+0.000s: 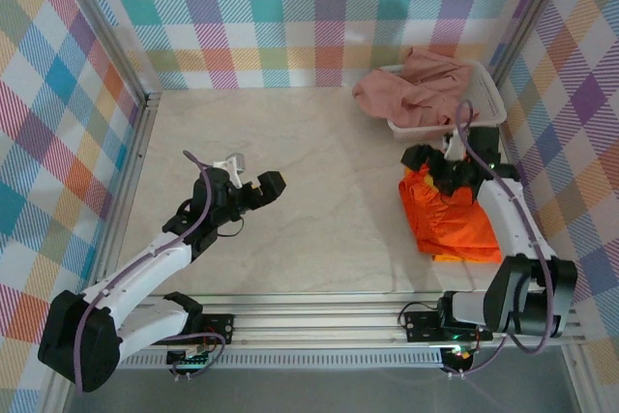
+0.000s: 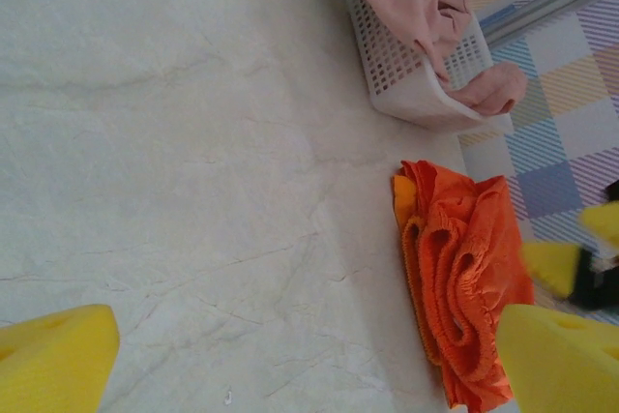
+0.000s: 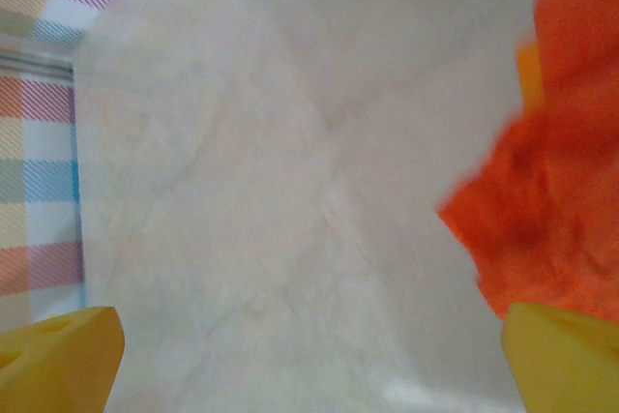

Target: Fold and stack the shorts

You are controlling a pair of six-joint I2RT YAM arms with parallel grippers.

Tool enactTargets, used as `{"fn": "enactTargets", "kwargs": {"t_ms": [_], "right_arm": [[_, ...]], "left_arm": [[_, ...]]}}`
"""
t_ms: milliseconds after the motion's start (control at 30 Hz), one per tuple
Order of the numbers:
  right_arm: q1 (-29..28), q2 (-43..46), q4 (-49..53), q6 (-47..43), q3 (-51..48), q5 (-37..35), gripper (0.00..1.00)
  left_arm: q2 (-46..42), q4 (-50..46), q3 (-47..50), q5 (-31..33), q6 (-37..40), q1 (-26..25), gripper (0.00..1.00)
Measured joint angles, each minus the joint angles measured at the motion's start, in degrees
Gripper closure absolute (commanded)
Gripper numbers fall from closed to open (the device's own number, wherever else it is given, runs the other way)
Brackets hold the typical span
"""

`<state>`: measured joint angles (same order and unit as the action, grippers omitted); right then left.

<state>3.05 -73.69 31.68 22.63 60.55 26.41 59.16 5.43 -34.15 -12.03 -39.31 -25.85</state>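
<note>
Since both tools stand released and empty, the step in hand is probably fetching the next pair for folding. The counter (image 1: 309, 152) lies bare to the left of the basket (image 1: 491, 103), and that open stretch is the sensible place to spread cloth. The orange shorts (image 1: 450, 224) sit just in front of the basket as a folded, layered heap; how many pairs are in it I cannot tell. The pink shorts (image 1: 416, 84) are bunched inside the basket, with one fold spilling over its left rim. The right tool (image 1: 432, 166) hovers between the basket and the orange shorts, above the heap's far edge and gripping nothing. The left tool (image 1: 253, 179) hangs well to the left of the basket over bare counter, also holding nothing. To do this well, the right tool should take the pink shorts by the fold hanging over the rim, not by the crumpled middle. It should lift high enough that the cloth clears the basket without dragging it, since so light a basket would likely slide or tip. Laid flat left of the basket, the pair can be pinched at the waistband by both tools, so the fold comes out square. It should then be set squarely on the orange shorts, and any overhang would likely pull the stack apart.
</note>
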Motion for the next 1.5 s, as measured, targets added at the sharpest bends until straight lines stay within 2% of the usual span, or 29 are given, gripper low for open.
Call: {"fn": "enactTargets", "kwargs": {"t_ms": [100,200,367,500,633,800,900,1000,1200,1300,1500], "right_arm": [[-3.93,-1.75,2.49,-2.86,10.8,-9.81,0.0],[-6.47,-7.67,5.27,-5.46,21.0,-19.71,0.0],[-6.32,-23.98,9.84,-9.01,37.0,-34.23,0.05],[-5.14,-37.51,14.75,-10.32,49.03,-40.26,0.07],[-3.58,-47.74,19.37,-11.54,57.22,-43.12,0.22],[-2.62,-54.05,22.73,-12.35,62.05,-44.26,0.59],[-2.54,-55.25,23.52,-12.59,63.56,-44.19,0.82],[-2.64,-55.49,23.96,-12.48,65.7,-43.67,0.99],[-3.41,-53.02,22.84,-12.41,66.88,-40.63,1.0],[-5.6,-46.84,19.3,-12.46,62.55,-38.77,1.0],[-14.78,-30.62,8.81,-12.85,57.13,-34.07,1.0]], "left_arm": [[-0.44,-1.05,-0.39,0.13,0.66,0.0,0.0],[-0.57,-1.75,-0.46,0.13,1.44,0.0,0.0],[-1.95,-3.89,-0.52,0.24,1.81,0.0,0.0],[-2.49,-4.87,-0.61,0.76,2.25,0.0,0.0],[-2.49,-5.6,-0.61,0.76,2.73,0.0,0.0],[-2.51,-6.19,-0.63,0.81,2.95,0.0,0.0],[-2.64,-7.06,-0.63,1.09,2.97,0.0,0.0],[-2.78,-7.39,-0.63,1.27,2.97,0.0,0.0],[-3.21,-7.96,-0.63,1.92,2.97,0.0,0.0],[-3.21,-8.13,-0.63,2.27,2.95,0.0,0.0],[-3.21,-8.13,-0.63,2.29,2.95,0.0,0.0]]}}
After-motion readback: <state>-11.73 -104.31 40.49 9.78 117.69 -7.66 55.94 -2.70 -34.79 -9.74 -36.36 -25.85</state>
